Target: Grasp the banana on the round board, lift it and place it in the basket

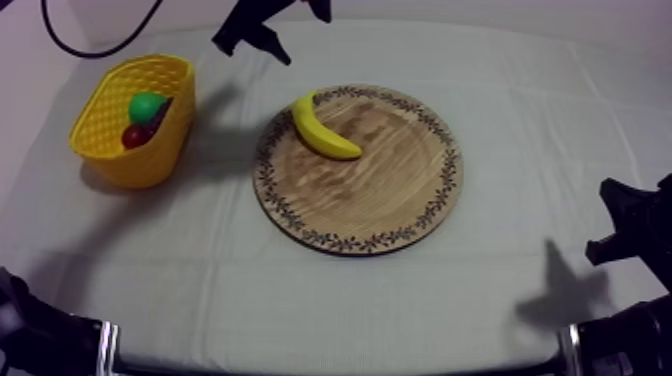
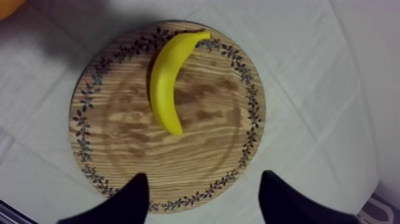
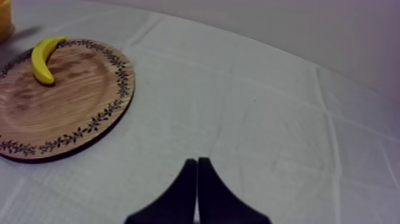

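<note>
Grey-white cloth covers the tabletop (image 1: 520, 110), and I place everything against the wooden board (image 1: 380, 200) at its middle. Well to the board's left stands the yellow basket (image 1: 140, 165), with a green fruit (image 1: 147, 104) and a small red fruit (image 1: 134, 136) inside, so it looks ready as the drop point. My left tool (image 2: 205, 174) hangs above the board, its fingers spread wide with nothing between them. I judge it is set that way to straddle the banana (image 2: 166, 83). The banana lies on the board, one end at the rim on the basket side, and is not yet gripped. Far to the board's right, my right tool (image 3: 197, 173) sits low over bare cloth, fingers pressed together on nothing, parked clear of the work.
</note>
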Robot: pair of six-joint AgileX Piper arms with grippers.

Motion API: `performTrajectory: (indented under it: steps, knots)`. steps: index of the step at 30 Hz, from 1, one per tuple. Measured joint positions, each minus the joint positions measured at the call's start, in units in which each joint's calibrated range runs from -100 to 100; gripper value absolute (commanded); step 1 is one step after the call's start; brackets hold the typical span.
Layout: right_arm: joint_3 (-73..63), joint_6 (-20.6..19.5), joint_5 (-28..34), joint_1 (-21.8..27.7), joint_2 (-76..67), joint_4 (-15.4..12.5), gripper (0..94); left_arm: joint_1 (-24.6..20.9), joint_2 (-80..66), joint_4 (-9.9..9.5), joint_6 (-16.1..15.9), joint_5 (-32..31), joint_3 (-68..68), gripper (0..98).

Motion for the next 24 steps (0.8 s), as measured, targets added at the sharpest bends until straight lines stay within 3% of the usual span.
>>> performTrajectory:
  steps: [7, 15, 24]
  knots:
    - [0.0, 0.0, 0.0, 0.0, 0.0, 0.0, 0.3, 0.11, 0.89, -0.25, -0.52, -0.02, 1.01, 91.0]
    - [0.0, 0.0, 0.0, 0.0, 0.0, 0.0, 0.3, 0.07, 4.94, -0.68, -1.85, -0.72, 2.68, 87.7]
    - [0.0, 0.0, 0.0, 0.0, 0.0, 0.0, 0.3, -0.25, 11.43, 1.0, -3.29, -5.59, 5.25, 84.5]
